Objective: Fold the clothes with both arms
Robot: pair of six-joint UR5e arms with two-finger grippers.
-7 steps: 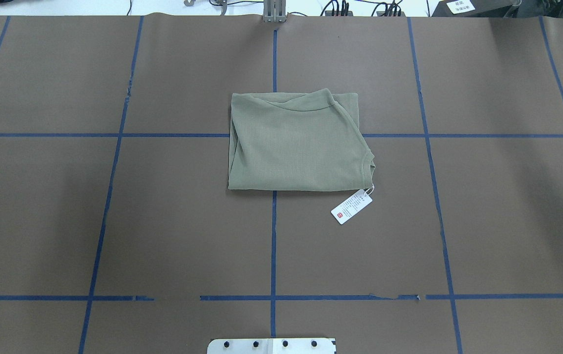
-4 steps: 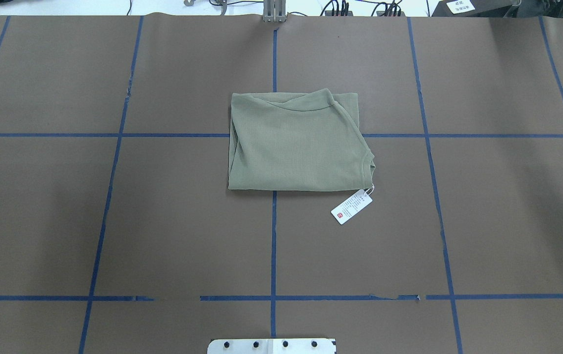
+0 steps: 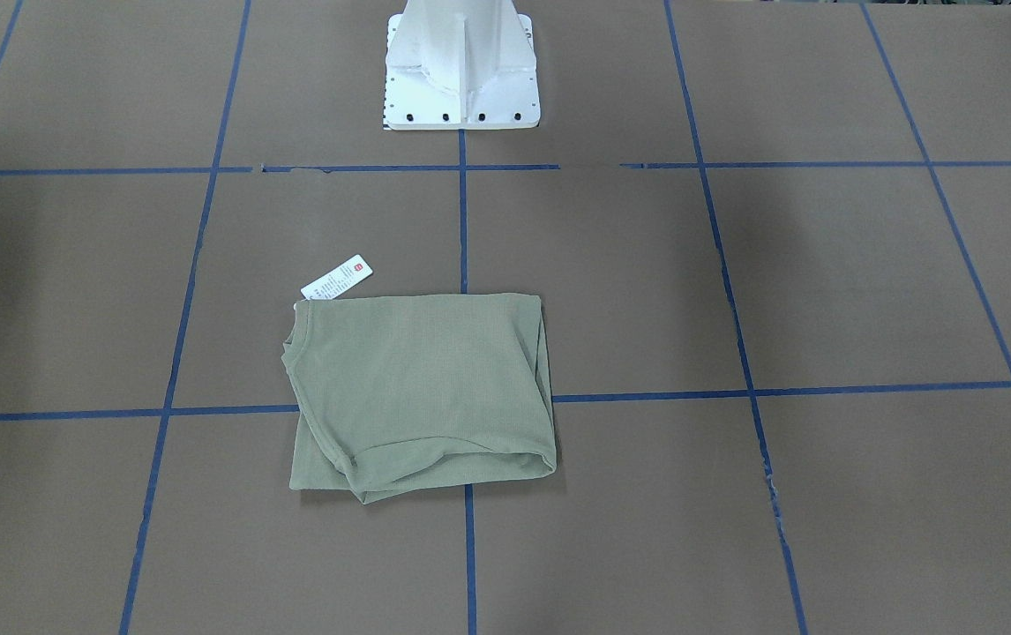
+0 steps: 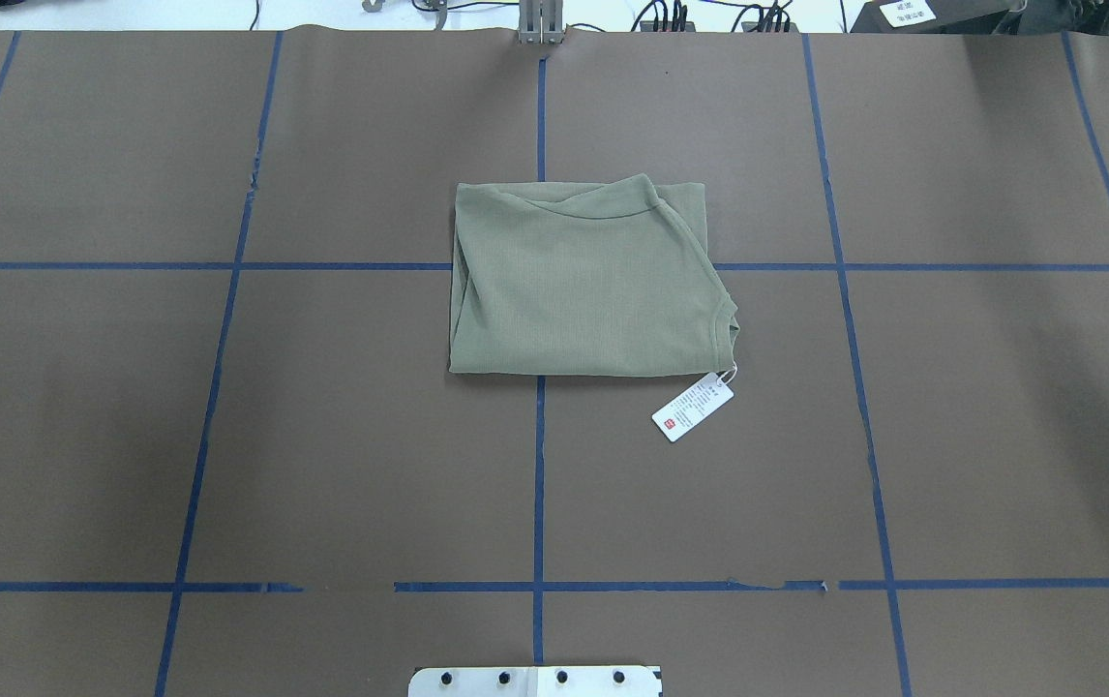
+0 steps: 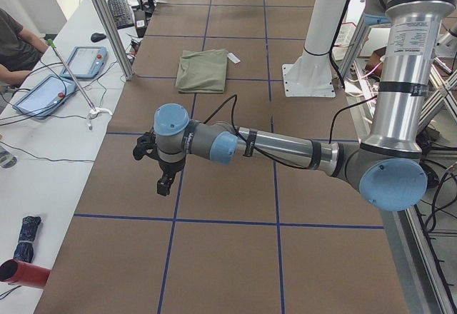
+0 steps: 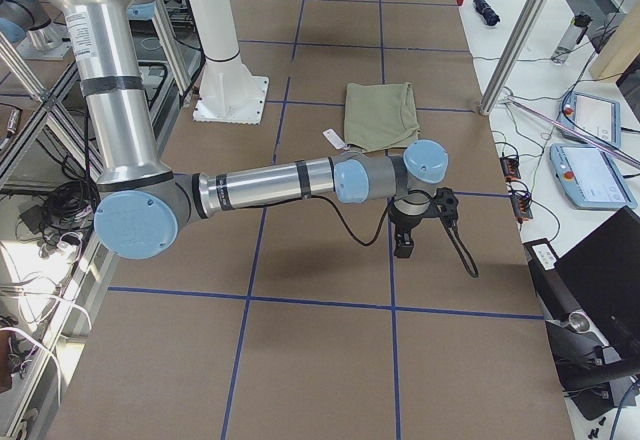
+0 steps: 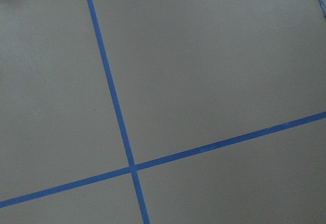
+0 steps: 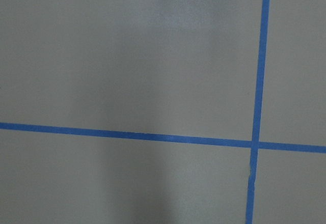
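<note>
Folding looks finished, with both arms pulled clear

The hang tag (image 4: 692, 408) and the shirt (image 4: 579, 290) behind it are found unmoved mid-table since a second ago. Only a dark sliver, likely the right gripper (image 6: 403, 248), is shifted down the overhead view's right edge. It and the left gripper (image 5: 163, 184) are parked well apart from the shirt, and spread or pressed together can't be told.
</note>
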